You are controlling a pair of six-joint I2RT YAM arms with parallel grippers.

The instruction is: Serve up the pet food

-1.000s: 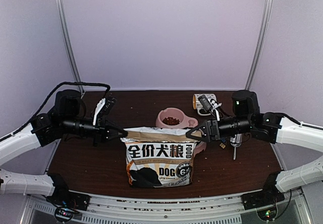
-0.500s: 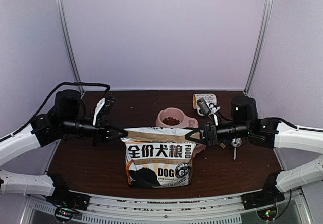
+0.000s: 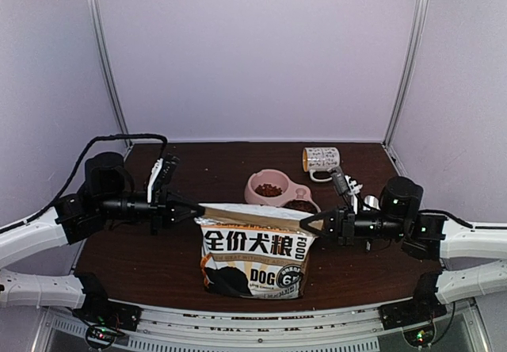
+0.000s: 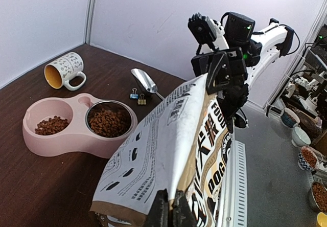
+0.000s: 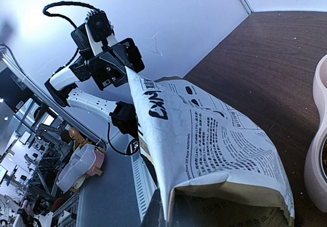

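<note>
A: Which step are you on?
B: The bag [image 3: 255,249] is stretched between your claws. Left gripper [image 3: 194,208] pinches one top corner, right gripper [image 3: 305,223] the other. Pouring looks done.
A: Food?
B: The pink bowl [image 4: 71,141], just behind the bag, holds pet food [image 4: 108,122] in both wells. Next, the right gripper lets go of its corner. The bowl crowds behind, and the table [image 3: 142,265] edge is close in front.

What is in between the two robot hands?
The dog food bag stretches between the left gripper and the right gripper, each pinching a top corner. The top view shows it.
</note>
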